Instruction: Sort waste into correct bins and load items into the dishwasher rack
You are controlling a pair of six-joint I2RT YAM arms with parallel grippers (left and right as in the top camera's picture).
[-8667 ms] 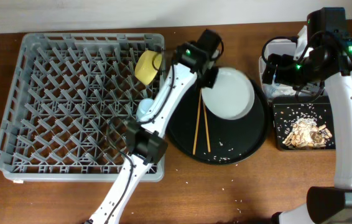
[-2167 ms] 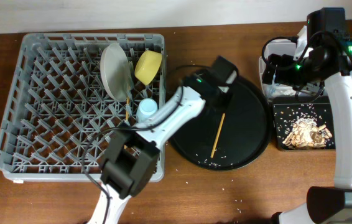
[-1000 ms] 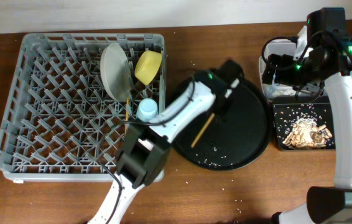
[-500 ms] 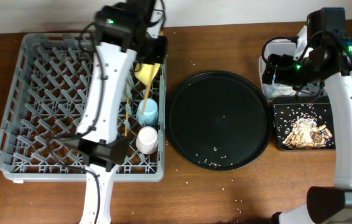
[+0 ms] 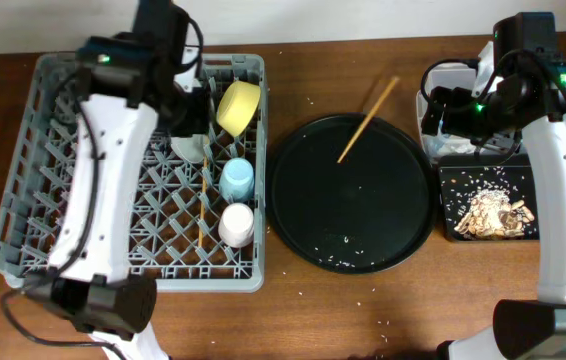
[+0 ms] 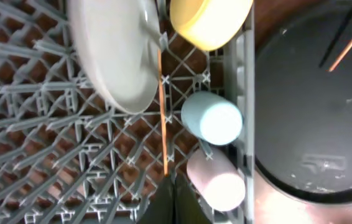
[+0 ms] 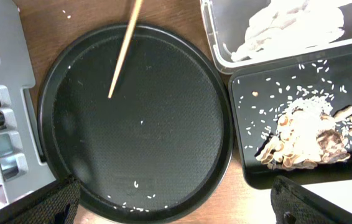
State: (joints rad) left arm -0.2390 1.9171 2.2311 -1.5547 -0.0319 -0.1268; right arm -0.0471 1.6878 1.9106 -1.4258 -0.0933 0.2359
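The left hand (image 6: 170,199), fingers pressed together, hangs above the large square grey pegged plastic rack (image 5: 18,180). Just beyond its tips, one thin wooden chopstick (image 6: 162,112) lies inside the rack near the right wall. A second wooden chopstick (image 5: 368,105) is in mid-air right of the rack, above the far rim of the round black tray (image 5: 363,220). Farther right hovers the right hand (image 7: 176,186), fingers apart.

From above, the left arm (image 5: 103,150) hides most of the pale plate (image 5: 189,150). The left gripper (image 6: 171,185) is a dark blur cut off at the bottom edge, jaws unreadable. In the right wrist view, the clear tub (image 7: 212,31) and a chopstick (image 7: 126,46) run off the top.
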